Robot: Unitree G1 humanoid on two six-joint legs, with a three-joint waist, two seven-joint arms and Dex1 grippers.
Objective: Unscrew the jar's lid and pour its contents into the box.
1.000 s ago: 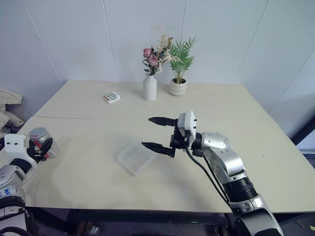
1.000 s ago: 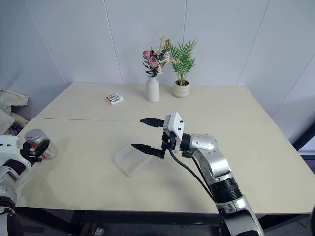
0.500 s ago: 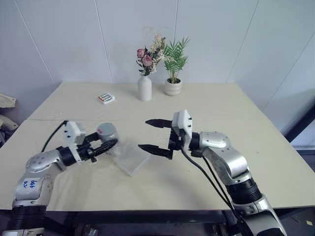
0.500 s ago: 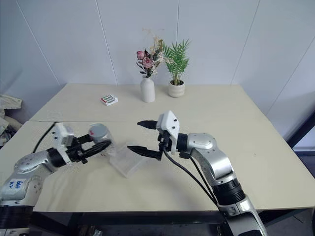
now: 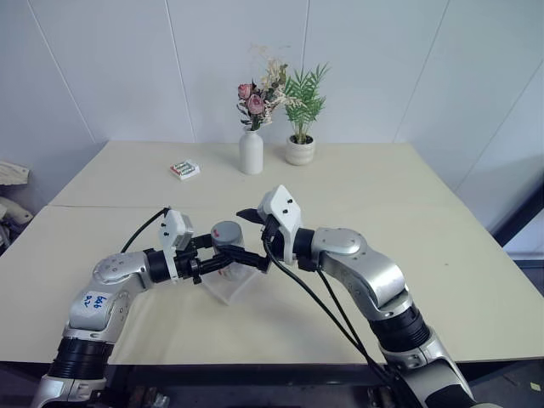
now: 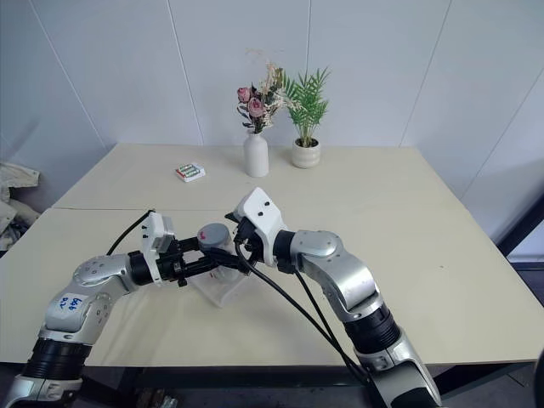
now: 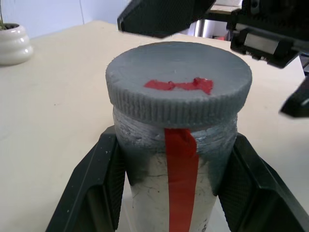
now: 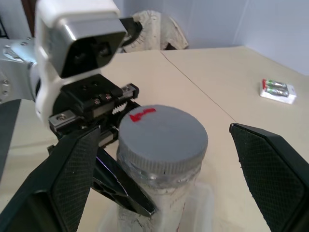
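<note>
Centrally on a pale beige desk (image 5: 442,255), two robot arms meet above the box (image 5: 231,285), a shallow clear plastic tray that serves as the landmark for everything else.

From the left of the box, the left claw (image 5: 223,259) reaches in level, its two black fingers clamped tight on the jar (image 7: 171,181). Each finger presses one side of the jar's silvery body, just under the cap. The jar stands upright, held just above the box. A strip of red tape runs down its side. The lid (image 7: 178,83), a grey ribbed disc marked with a red smear on top, is on the jar. The jar's wall is cloudy, so what it holds cannot be made out.

From the right of the box, the right claw (image 8: 159,162) comes in level with its black fingers (image 8: 268,169) spread wide apart. One finger stands on each side of the lid, both clear of it and touching nothing.

Beyond the box, towards the wall at the desk's far edge, stand a white vase (image 5: 250,153) of pink and cream flowers and, just beside it, a small white pot (image 5: 298,150) with a green leafy plant. A small green-and-white packet (image 5: 184,169) lies far back from the box, to the left of the vase.
</note>
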